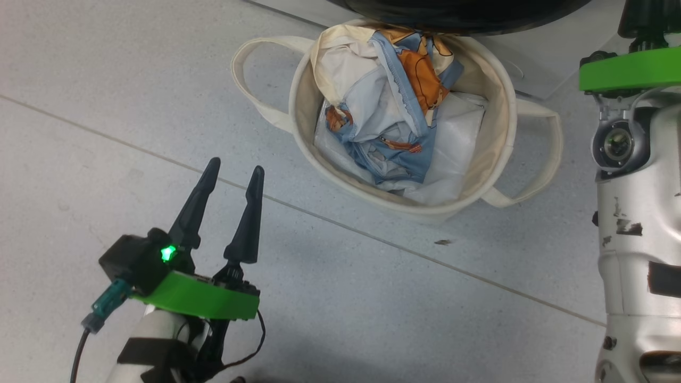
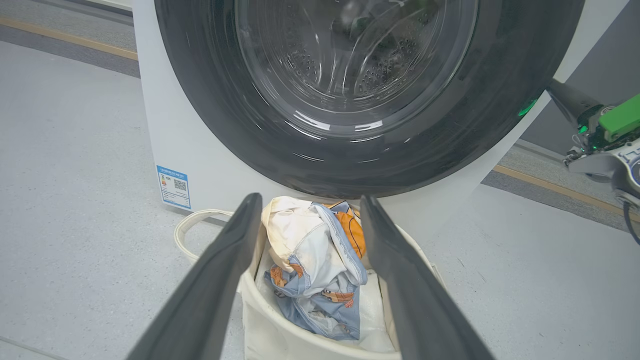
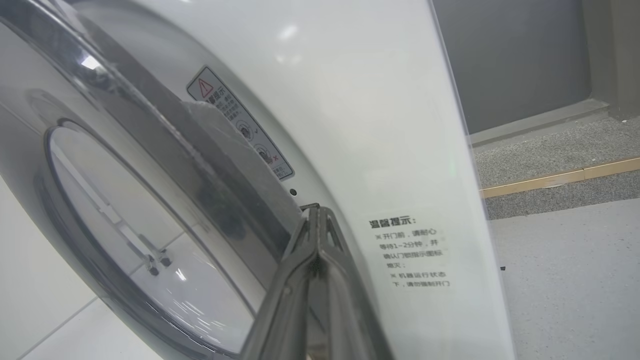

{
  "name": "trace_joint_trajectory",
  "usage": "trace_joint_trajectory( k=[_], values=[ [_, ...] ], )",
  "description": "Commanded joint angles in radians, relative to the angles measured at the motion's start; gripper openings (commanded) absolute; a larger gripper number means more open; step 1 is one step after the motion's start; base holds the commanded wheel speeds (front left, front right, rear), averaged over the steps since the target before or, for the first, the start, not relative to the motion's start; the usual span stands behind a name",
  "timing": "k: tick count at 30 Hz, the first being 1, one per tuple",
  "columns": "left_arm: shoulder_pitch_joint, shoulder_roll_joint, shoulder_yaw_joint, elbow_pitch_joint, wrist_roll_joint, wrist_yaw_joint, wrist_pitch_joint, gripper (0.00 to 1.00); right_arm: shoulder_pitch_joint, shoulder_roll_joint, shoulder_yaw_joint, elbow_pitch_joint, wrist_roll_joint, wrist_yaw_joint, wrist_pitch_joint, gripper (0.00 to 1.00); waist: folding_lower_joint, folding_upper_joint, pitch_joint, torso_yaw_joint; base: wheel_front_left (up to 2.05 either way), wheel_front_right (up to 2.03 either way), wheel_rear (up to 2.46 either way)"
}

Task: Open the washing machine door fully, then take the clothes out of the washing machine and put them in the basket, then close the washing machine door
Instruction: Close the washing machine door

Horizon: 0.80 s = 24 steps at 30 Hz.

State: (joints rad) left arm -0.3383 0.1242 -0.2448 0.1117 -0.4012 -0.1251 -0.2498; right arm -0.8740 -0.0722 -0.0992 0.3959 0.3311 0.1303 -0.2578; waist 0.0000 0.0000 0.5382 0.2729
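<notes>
Crumpled blue-white clothes point(image 1: 391, 114) with orange prints fill the cream basket point(image 1: 304, 103), on the floor point(image 1: 106, 106) below the washing machine door point(image 2: 210, 100). Left gripper point(image 1: 235, 165) gapes empty; right gripper point(image 3: 315, 215) has its jaws pressed together.

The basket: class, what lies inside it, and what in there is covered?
Inside the basket lie crumpled blue-and-white clothes with orange-brown prints, heaped on a plain white sheet. The basket's floor and anything beneath the clothes are covered.
</notes>
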Motion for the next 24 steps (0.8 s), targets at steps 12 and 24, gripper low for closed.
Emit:
trace_joint_trajectory(
  k=[12,24],
  values=[
    [-0.014,0.007,0.022,-0.018,-0.011,-0.006,-0.012,1.0,0.098,0.022,0.147,-0.174,0.042,0.0,-0.004,0.0,0.0,0.0,0.019,0.018,0.0,0.0,0.0],
    [-0.018,-0.004,0.016,-0.002,-0.006,-0.006,-0.012,1.0,0.093,0.022,0.181,-0.278,0.063,0.0,-0.004,0.0,0.0,0.0,0.021,0.043,0.0,0.0,0.0]
  ],
)
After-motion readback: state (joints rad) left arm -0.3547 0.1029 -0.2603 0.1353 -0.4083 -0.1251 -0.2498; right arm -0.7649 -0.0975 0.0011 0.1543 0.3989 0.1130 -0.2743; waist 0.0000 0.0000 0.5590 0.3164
